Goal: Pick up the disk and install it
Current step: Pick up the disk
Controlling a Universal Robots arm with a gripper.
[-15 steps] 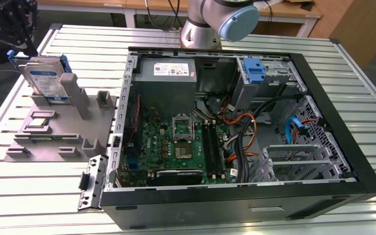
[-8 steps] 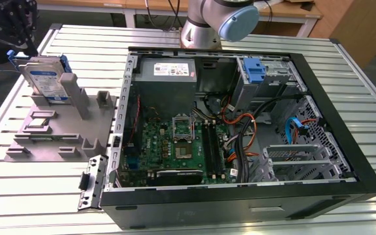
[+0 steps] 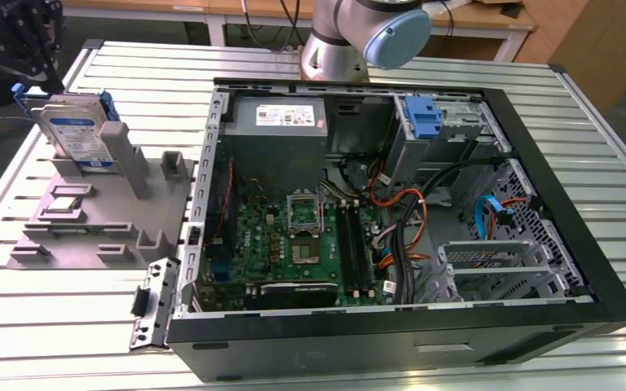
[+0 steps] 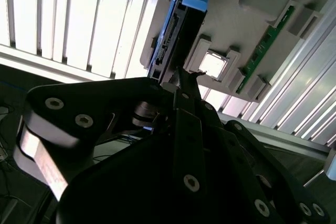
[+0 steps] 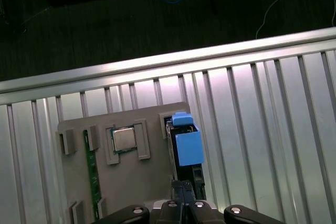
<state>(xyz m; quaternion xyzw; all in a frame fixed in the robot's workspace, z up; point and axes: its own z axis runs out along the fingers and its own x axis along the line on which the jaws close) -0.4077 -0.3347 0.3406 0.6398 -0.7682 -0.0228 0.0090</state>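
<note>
Hovering pincer (image 5: 181,188) narrow, pressed together | disk (image 3: 63,112) upright in grey holder (image 3: 85,232) | label (image 3: 82,138) blue-white, illegible

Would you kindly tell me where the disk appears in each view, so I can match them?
Exterior view: the disk stands on edge in the grey holder, to the exterior view's left of the computer case.
Second wrist view: the disk is edge-on, next to the processor chip.
First wrist view: seen from above its blue tab, beside that chip.
Shared landmark: the processor chip in the grey holder.
</note>
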